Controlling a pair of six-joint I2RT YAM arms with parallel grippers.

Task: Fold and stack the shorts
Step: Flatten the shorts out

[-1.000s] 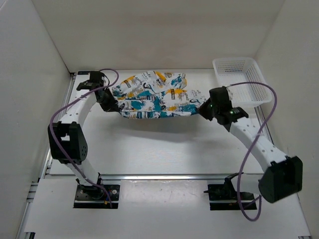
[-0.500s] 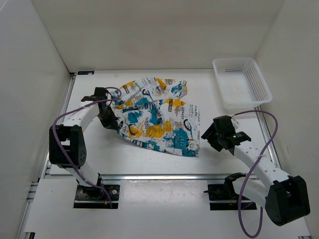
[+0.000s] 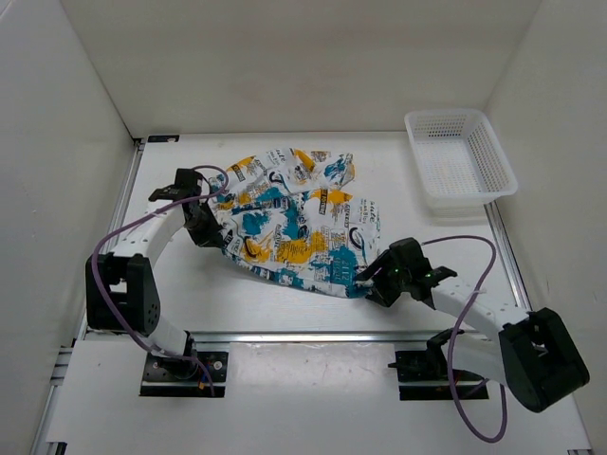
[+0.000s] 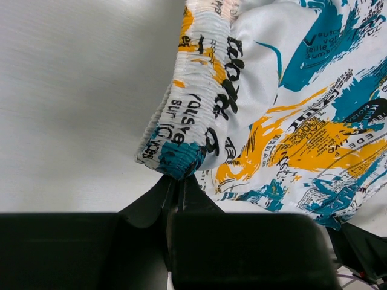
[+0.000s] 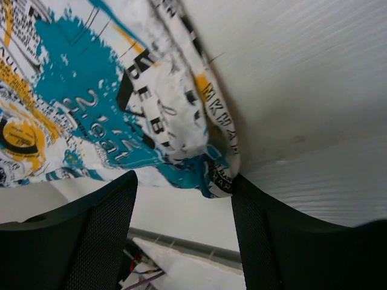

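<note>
The shorts (image 3: 299, 227), white with teal, yellow-orange and black print, lie crumpled and spread across the middle of the table. My left gripper (image 3: 211, 233) is at their left edge, shut on the gathered waistband (image 4: 179, 166); the printed cloth (image 4: 284, 103) spreads away to the right. My right gripper (image 3: 370, 282) sits low at the near right corner of the shorts. It is open (image 5: 184, 181), and a teal-and-black hem corner (image 5: 214, 178) lies between the fingers, against the right finger (image 5: 278, 235).
A white plastic mesh basket (image 3: 460, 156) stands at the back right of the table. White walls close in the left, back and right sides. The arm bases and a metal rail (image 3: 303, 336) run along the near edge.
The shorts, held stretched between both grippers at the back, came down toward the front. My right gripper opened, let go, and now sits at their near right corner. The left keeps hold.
</note>
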